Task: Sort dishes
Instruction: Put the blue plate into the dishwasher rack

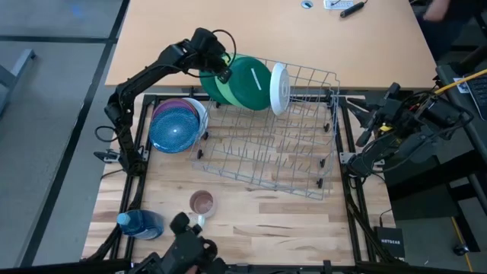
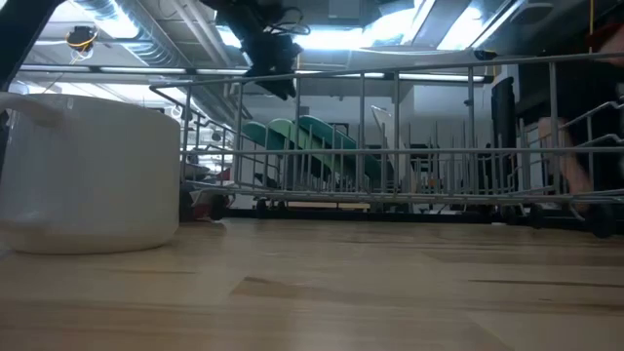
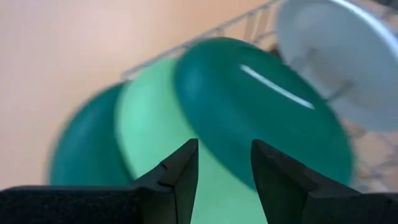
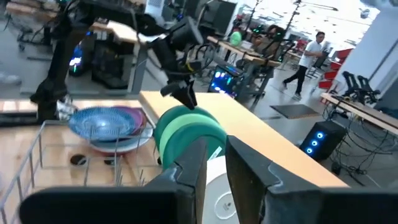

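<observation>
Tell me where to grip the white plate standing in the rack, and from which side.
Grip the white plate at its top rim, coming straight down from above. It stands on edge between the rack wires, so only the upper rim is free. A dark green plate stands close on one side, so probably pinch across the thin edge.

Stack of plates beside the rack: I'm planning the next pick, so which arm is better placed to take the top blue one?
Probably left. The left gripper hangs open over the green plates, near the blue plate. The right gripper waits beyond the rack's opposite side.
</observation>
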`<state>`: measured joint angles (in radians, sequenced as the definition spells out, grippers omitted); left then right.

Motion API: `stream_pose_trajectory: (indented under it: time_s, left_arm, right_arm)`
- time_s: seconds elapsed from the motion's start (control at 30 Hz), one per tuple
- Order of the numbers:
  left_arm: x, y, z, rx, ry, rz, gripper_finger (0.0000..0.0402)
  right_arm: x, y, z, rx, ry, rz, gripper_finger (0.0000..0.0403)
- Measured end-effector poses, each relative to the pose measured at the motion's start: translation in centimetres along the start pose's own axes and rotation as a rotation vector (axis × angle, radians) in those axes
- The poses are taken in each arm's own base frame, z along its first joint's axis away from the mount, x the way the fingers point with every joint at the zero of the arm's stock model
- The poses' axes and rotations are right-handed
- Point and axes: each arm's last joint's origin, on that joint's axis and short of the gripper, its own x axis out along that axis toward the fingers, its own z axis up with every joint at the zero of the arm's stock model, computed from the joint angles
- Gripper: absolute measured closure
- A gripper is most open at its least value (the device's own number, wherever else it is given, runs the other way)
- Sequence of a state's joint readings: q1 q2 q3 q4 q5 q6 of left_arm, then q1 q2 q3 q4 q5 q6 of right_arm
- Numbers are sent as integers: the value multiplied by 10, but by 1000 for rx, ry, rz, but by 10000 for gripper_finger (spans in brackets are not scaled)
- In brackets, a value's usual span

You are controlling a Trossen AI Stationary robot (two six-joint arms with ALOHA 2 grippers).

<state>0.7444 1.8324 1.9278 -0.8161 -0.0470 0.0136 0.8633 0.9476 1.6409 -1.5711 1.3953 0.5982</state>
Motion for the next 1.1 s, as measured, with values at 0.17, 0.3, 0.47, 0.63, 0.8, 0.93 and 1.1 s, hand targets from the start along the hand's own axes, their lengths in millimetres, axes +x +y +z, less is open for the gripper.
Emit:
stream_pose_trajectory:
  time_s: [0.17,0.3,0.47,0.63,0.8,0.93,1.1]
  left_arm:
    - [0,11,-2,-24,16,185,266]
    - [-2,20,-5,-94,35,373,266]
    - [-4,31,-11,-83,99,531,266]
    - [-6,47,-20,-95,181,561,266]
    - [-8,62,-27,-109,257,571,266]
    - [-10,71,-33,-125,311,569,266]
    - [-11,79,-37,-190,326,549,266]
  right_arm:
    - [1,4,0,57,-29,-45,338]
    - [4,19,-11,36,-62,-99,338]
    - [11,39,-34,23,-55,-126,338]
    - [23,49,-52,76,-24,-198,338]
    - [37,59,-60,118,39,-261,338]
    - [49,69,-62,154,109,-263,338]
    - [71,89,-60,128,205,-200,338]
